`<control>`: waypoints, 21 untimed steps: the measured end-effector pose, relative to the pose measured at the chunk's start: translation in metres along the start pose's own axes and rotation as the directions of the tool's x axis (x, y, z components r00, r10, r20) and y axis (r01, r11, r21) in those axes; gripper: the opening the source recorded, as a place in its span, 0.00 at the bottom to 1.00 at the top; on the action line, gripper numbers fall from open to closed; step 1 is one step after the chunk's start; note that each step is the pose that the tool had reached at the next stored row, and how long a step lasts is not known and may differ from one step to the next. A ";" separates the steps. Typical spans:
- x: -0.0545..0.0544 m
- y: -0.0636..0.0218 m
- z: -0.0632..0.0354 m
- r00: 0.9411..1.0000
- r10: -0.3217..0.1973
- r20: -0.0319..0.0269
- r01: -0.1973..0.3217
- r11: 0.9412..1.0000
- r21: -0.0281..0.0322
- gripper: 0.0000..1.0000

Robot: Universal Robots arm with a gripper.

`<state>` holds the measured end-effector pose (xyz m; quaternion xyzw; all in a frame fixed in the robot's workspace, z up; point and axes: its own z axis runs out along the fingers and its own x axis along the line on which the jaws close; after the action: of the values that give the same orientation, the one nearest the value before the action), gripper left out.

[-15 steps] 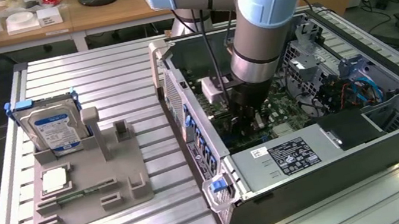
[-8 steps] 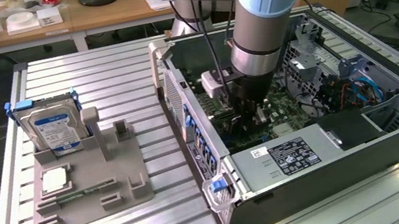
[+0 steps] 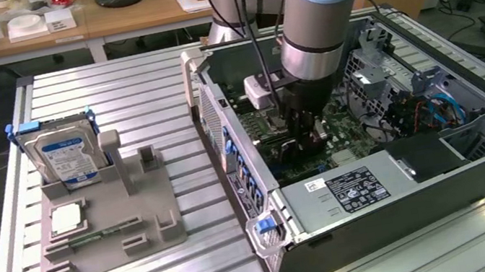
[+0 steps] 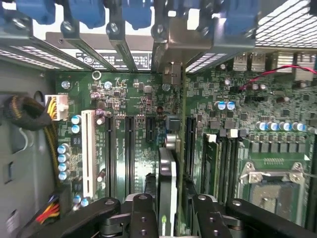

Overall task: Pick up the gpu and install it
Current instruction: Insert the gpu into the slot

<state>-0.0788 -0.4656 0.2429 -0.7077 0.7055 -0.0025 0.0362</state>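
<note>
Arm reaches straight down into the computer case (image 3: 481, 167), end effector (image 4: 167, 206) apparently clamping the gpu (image 4: 167, 183) edge-on above the motherboard (image 4: 133, 114).

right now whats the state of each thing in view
dark thin gpu card: edge-on between the jaws, held over the green motherboard, whether seated cannot be told
gripper: shut on the gpu, down inside the case
grey computer case: lying on its side, open
silver hard drive with blue-white label: upright in the grey holder

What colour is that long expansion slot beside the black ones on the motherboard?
White; the long slot stands out against the green motherboard, clearest in the wrist view.
</note>
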 end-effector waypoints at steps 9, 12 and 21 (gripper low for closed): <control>-0.001 -0.0003 -0.0246 1.000 -0.001 0.000 0.001 1.000 0.027 0.34; -0.001 -0.0004 -0.0262 1.000 -0.002 0.000 0.002 1.000 0.029 0.34; -0.001 -0.0003 -0.0262 1.000 -0.001 0.000 0.001 1.000 0.029 0.11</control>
<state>-0.0799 -0.4656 0.2691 -0.7076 0.7049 -0.0126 0.0464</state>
